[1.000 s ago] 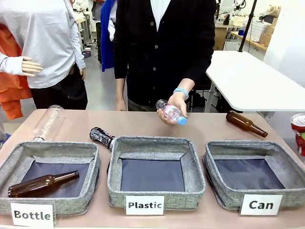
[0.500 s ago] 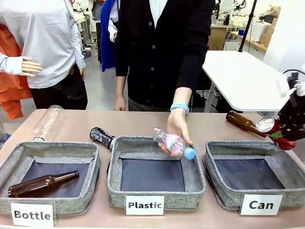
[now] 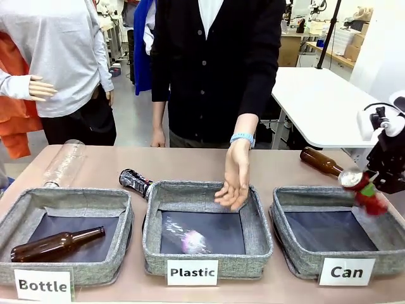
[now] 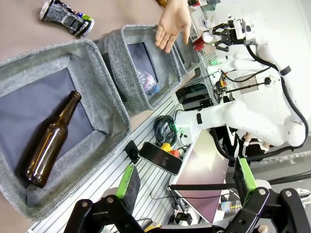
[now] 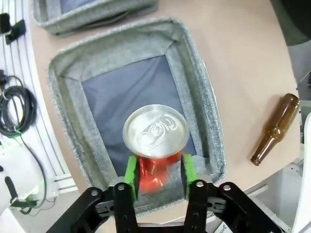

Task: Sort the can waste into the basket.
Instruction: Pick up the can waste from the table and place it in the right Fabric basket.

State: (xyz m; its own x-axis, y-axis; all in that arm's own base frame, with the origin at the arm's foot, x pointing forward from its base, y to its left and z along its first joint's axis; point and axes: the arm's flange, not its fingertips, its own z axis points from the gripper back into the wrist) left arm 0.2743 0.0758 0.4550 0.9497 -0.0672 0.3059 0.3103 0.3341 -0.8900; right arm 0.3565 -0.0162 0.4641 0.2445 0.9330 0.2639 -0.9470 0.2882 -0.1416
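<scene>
The red can [image 5: 155,133] hangs in the air over the right end of the basket [image 3: 302,252], the grey fabric bin labelled "Can" at the bench's near right corner. From the front it tilts, with its silver top turned up and toward the middle of the bench, and its lower end is blurred. In the right wrist view it sits between the green pads of the right gripper [image 5: 159,163], above the basket's dark floor and close to one wall. The pads flank the red body closely, but the jaws are open and have let go.

The black can [image 3: 135,182] lies on its side on the bench [image 3: 190,161], just behind the far left corner of the "Plastic" bin [image 3: 150,244], with nothing touching it.

The left gripper [image 4: 186,180] hangs off the bench's near left edge, its jaws spread wide and empty.

The person's hand [image 3: 234,183] is open, fingers down, over the far rim of the "Plastic" bin. A clear plastic bottle [image 3: 193,241] lies blurred on that bin's floor.

The "Bottle" bin [image 3: 121,244] at the near left corner holds a brown glass bottle [image 3: 56,245]. Another brown bottle [image 3: 326,163] lies near the far right corner, and a large clear bottle [image 3: 63,163] near the far left edge.
</scene>
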